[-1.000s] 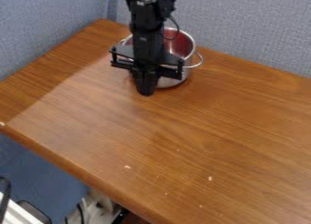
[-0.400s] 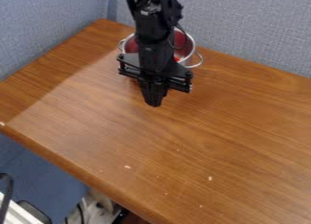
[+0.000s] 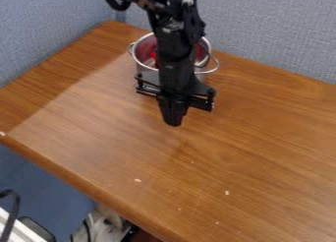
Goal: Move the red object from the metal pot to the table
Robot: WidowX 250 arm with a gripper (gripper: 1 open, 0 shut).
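Note:
The metal pot [image 3: 140, 57] stands at the far side of the table [image 3: 92, 118], partly hidden behind my arm. Red shows inside it, which is the red object [image 3: 153, 52], lying in the pot. My gripper [image 3: 175, 115] points straight down over the bare wood just in front of the pot, its dark fingers pressed together and shut. I see nothing red between them. Whether the fingertips touch the tabletop I cannot tell.
A blue-grey fabric wall [image 3: 53, 20] runs behind the table on the left and back. The table's rounded front edge [image 3: 66, 177] drops off to the floor, where cables and clutter [image 3: 98, 226] lie.
My gripper has moved from directly before the pot toward the front right, out over the tabletop, staying shut. The pot has not moved and more of its red inside shows.

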